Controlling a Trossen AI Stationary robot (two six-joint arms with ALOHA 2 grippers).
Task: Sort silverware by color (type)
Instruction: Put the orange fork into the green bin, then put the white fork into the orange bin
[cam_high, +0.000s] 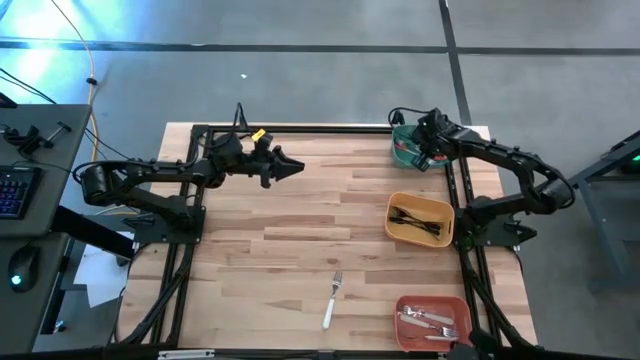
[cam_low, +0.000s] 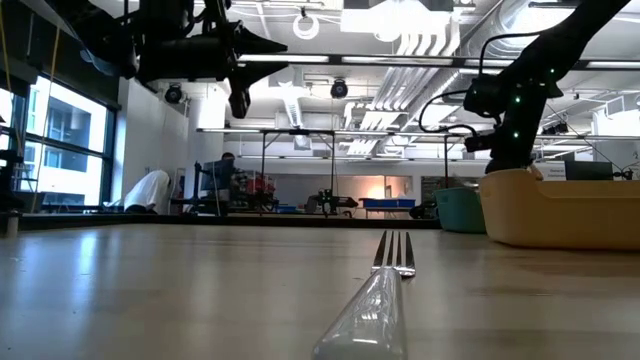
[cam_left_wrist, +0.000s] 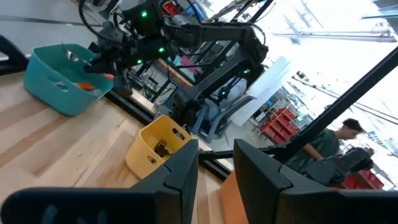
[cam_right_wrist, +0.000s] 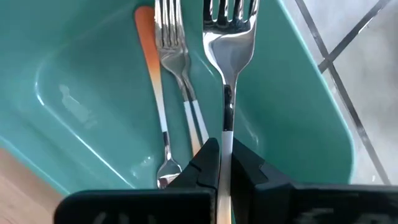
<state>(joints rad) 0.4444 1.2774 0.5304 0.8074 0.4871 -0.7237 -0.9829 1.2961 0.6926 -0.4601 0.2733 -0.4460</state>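
Note:
My right gripper (cam_right_wrist: 225, 152) is over the teal bin (cam_high: 400, 152) at the table's far right corner, shut on a fork (cam_right_wrist: 229, 25) with a shiny head. Inside the teal bin (cam_right_wrist: 81, 93) lie three more utensils, one with an orange handle (cam_right_wrist: 149, 50). A white-handled fork (cam_high: 332, 298) lies flat on the wood near the near edge, and it fills the foreground of the low view (cam_low: 385, 290). My left gripper (cam_high: 297, 166) hangs above the far left of the table, open and empty, pointing right. My right gripper pinches the fork's thin handle (cam_right_wrist: 227, 134) between its two fingers, which lie along the handle. The head points away from the gripper over the bin's floor. Whether the head rests on the bin, I cannot tell.
A yellow bin (cam_high: 392, 225) with black-handled forks sits at the right side, and a red bin (cam_high: 402, 305) holding several utensils sits at the near right corner. Bare wood stretches across the table's middle and left. A person shows in the room beyond.

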